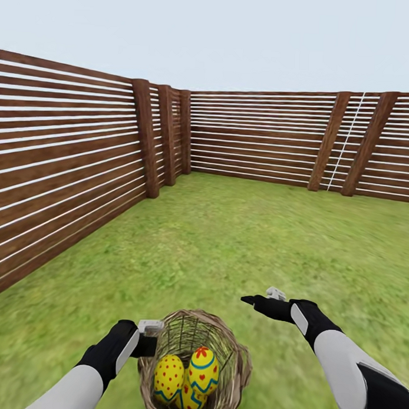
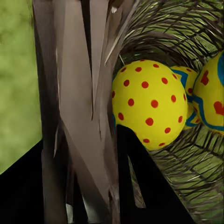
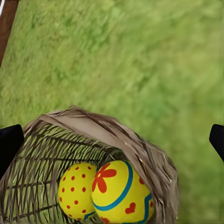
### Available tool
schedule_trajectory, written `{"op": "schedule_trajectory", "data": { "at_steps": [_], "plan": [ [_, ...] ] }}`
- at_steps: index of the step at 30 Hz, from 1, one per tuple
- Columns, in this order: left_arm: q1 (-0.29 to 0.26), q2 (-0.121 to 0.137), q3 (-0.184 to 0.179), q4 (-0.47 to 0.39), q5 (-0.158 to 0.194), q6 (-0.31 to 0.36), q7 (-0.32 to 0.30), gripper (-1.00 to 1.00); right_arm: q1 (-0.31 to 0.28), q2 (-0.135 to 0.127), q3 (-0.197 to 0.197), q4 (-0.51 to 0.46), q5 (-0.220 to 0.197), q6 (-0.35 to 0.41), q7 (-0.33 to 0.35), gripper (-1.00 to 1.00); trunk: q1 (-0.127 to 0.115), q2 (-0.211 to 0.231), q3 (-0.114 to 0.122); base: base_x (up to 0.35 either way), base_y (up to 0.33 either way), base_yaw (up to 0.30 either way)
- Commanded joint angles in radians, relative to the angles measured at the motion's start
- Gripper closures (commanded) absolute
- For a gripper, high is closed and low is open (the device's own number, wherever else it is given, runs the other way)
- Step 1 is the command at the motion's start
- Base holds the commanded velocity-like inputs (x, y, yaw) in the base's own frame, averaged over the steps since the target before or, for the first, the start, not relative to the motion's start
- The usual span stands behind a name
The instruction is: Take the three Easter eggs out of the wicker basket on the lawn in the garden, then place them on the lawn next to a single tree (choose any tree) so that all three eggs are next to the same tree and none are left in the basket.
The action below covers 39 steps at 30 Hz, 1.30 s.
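Gripping the rim of the wicker basket (image 1: pixel 226 347), the left gripper (image 1: pixel 148 338) holds it above the lawn (image 1: pixel 226 246) with all three Easter eggs (image 1: pixel 187 375) inside. The right gripper (image 1: pixel 261 299) hangs empty beside the basket, jaws wide apart. A slatted wooden fence (image 1: pixel 64 158) borders the grass
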Motion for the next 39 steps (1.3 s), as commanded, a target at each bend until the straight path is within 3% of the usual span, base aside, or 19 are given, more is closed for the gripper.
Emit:
{"op": "schedule_trajectory", "data": {
  "at_steps": [1, 4, 8, 9, 13, 17, 19, 21, 24, 39],
  "plan": [
    [0.000, 0.002, -0.004, -0.005, 0.007, 0.005, -0.009, 1.00, -0.001, 0.000, -0.008, -0.001, 0.008, 0.006, 0.005, -1.00, -0.004, 0.007, 0.002, 0.000, 0.000, 0.000],
    [0.000, 0.007, -0.002, -0.007, 0.007, 0.005, -0.068, 1.00, -0.001, -0.001, -0.008, -0.003, 0.007, 0.006, 0.005, -1.00, -0.016, 0.028, 0.012, 0.000, 0.000, 0.000],
    [0.000, 0.008, -0.001, -0.007, 0.007, 0.005, -0.075, 1.00, -0.001, -0.002, -0.008, -0.003, 0.007, 0.007, 0.005, -1.00, -0.031, 0.056, 0.024, 0.000, 0.000, 0.000],
    [0.000, 0.009, 0.000, -0.019, 0.007, 0.006, -0.077, 1.00, -0.001, -0.017, -0.010, -0.003, 0.003, 0.007, 0.005, -1.00, -0.035, 0.063, 0.027, 0.000, 0.000, 0.000],
    [0.000, 0.009, 0.000, -0.020, 0.007, 0.006, -0.078, 1.00, -0.001, -0.029, -0.012, -0.004, 0.001, 0.008, 0.003, -1.00, -0.050, 0.091, 0.040, 0.000, 0.000, 0.000],
    [0.000, 0.009, -0.001, -0.020, 0.007, 0.006, -0.079, 1.00, -0.001, -0.077, -0.014, -0.004, -0.001, 0.010, -0.003, -1.00, -0.065, 0.119, 0.052, 0.000, 0.000, 0.000],
    [0.000, 0.009, -0.001, -0.020, 0.007, 0.006, -0.099, 1.00, -0.001, -0.123, -0.017, -0.011, -0.001, 0.011, 0.002, -1.00, -0.073, 0.133, 0.059, 0.000, 0.000, 0.000],
    [0.000, 0.010, -0.001, -0.020, 0.007, 0.006, -0.123, 1.00, -0.001, -0.160, -0.017, -0.090, -0.002, 0.025, 0.009, -1.00, -0.081, 0.147, 0.065, 0.000, 0.000, 0.000],
    [0.000, 0.010, -0.001, -0.020, 0.007, 0.006, -0.128, 1.00, -0.001, -0.167, -0.016, -0.162, -0.001, 0.068, 0.056, -1.00, -0.092, 0.168, 0.074, 0.000, 0.000, 0.000],
    [0.000, 0.009, -0.001, -0.018, 0.007, 0.006, -0.129, 1.00, 0.000, -0.162, -0.013, -0.118, 0.006, 0.039, 0.020, -1.00, -0.150, 0.273, 0.121, 0.000, 0.000, 0.000]
  ]
}}
